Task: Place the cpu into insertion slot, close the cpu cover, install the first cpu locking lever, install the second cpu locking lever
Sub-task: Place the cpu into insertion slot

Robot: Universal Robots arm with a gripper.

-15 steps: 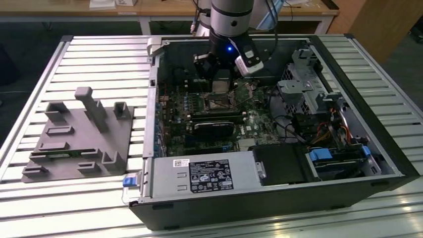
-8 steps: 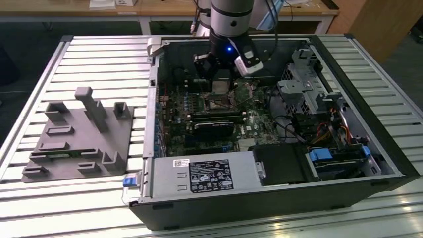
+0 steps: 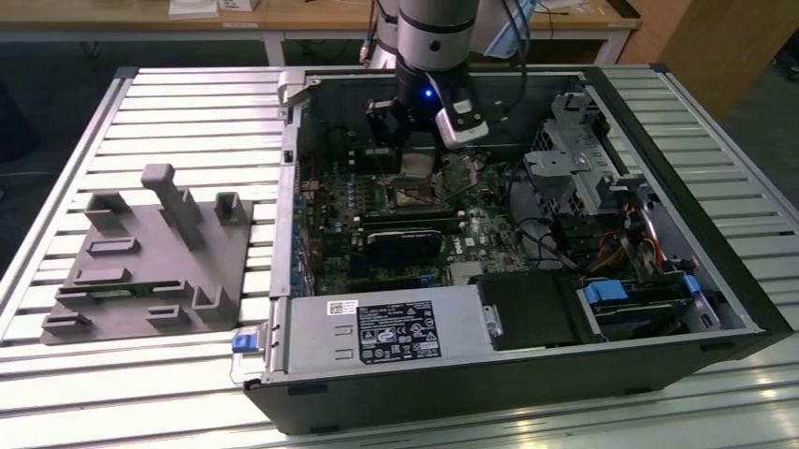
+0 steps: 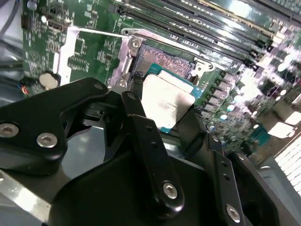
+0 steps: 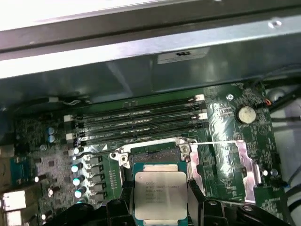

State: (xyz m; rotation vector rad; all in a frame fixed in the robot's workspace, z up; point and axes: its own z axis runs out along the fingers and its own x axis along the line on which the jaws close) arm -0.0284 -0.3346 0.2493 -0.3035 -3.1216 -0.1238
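You see the cpu [image 5: 160, 195], a thin square chip with a pale silver face up, gripped at two opposite edges by the gripper [image 5: 161, 203]. It overlaps part of the insertion slot [image 5: 155, 151], and whether it touches cannot be told. The slot's dark pin field and silvery rim show beyond it. In the exterior view the slot [image 3: 413, 195] sits just above the frame's centre. The cpu cover [image 5: 248, 165], a grey metal frame, lies swung open beside the slot.
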